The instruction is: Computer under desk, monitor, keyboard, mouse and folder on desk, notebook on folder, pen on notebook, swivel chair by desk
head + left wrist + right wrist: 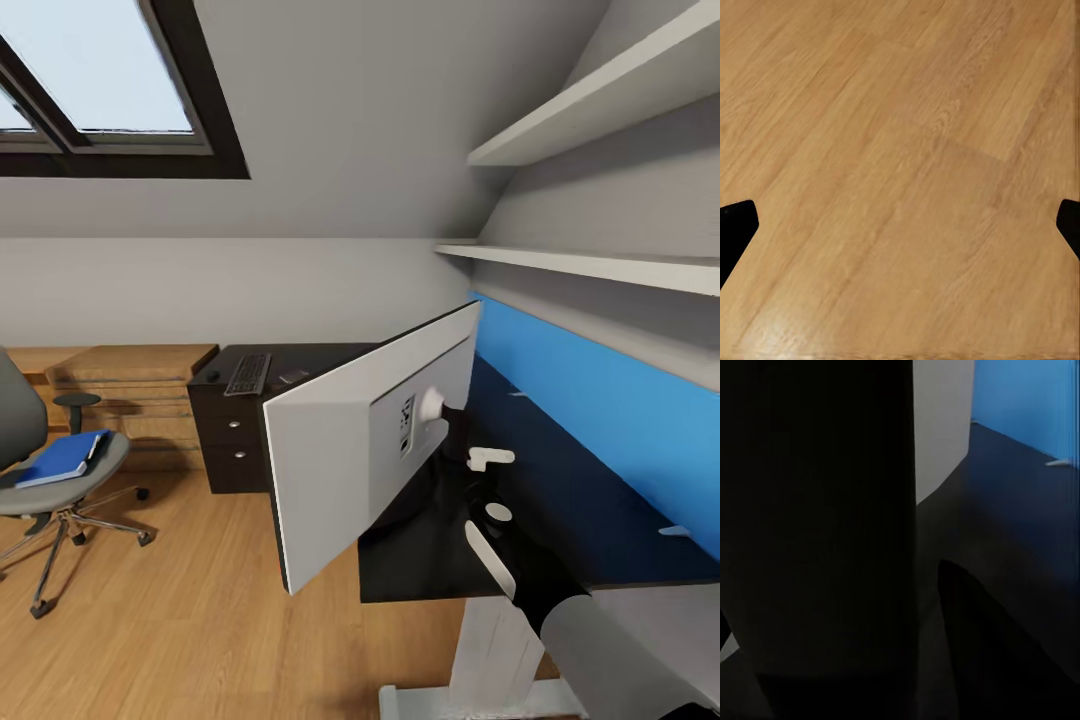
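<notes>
Dark desk [600, 520], monitor [340, 450] tilted, right hand [455, 440] behind

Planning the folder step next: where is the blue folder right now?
In the head view, the blue folder lies on the seat of the grey swivel chair at far left, on the wooden floor, left of the black drawer cabinet.

Looks like an attic room set up as a home office: slanted ceiling with a skylight [100, 80], wood floor [200, 620], dark desk [560, 520], swivel chair [50, 470], wall shelves [600, 265].
</notes>
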You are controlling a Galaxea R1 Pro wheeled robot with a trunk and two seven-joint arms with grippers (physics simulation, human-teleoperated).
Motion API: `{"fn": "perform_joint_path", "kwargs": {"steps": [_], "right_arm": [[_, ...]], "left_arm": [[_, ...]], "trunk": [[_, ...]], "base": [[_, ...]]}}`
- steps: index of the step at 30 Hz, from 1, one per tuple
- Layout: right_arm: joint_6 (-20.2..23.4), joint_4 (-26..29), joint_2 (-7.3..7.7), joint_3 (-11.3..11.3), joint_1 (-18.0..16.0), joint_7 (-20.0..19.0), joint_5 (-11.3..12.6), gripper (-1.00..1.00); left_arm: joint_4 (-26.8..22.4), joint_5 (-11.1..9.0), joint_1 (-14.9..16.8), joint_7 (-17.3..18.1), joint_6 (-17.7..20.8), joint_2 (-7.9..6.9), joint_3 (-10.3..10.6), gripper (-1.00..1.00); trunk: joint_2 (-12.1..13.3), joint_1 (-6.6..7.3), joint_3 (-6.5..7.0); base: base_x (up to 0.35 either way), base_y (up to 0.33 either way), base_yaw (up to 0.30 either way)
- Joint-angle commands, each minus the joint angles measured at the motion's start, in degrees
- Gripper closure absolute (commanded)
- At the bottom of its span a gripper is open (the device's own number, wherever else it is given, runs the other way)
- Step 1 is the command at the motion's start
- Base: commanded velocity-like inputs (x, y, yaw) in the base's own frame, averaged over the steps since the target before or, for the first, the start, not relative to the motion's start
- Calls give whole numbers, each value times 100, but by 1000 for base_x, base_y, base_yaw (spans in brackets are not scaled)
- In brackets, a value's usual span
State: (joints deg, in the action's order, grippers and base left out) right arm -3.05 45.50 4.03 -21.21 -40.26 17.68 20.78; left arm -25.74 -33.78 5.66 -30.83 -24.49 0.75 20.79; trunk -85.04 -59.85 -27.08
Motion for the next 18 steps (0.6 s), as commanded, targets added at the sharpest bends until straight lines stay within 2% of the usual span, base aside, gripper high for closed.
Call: {"fn": "perform_joint_path", "kwargs": {"steps": [1, 11, 18], "right_arm": [[-41, 3, 10, -41, -9, 64, 57, 100], [-46, 3, 19, -41, -9, 66, 58, 100], [-46, -5, 12, -41, -9, 60, 65, 100]], "left_arm": [[-1, -50, 5, -37, -31, -5, 48, -100], [-1, -62, 5, -39, -28, -13, 31, -100], [-1, -67, 5, -45, -24, -14, 28, -100]], "trunk": [[-4, 2, -6], [-4, 2, -6], [-4, 2, -6]], "base": [[-164, -289, 0], [-8, -331, -1], [0, -104, -122]]}}
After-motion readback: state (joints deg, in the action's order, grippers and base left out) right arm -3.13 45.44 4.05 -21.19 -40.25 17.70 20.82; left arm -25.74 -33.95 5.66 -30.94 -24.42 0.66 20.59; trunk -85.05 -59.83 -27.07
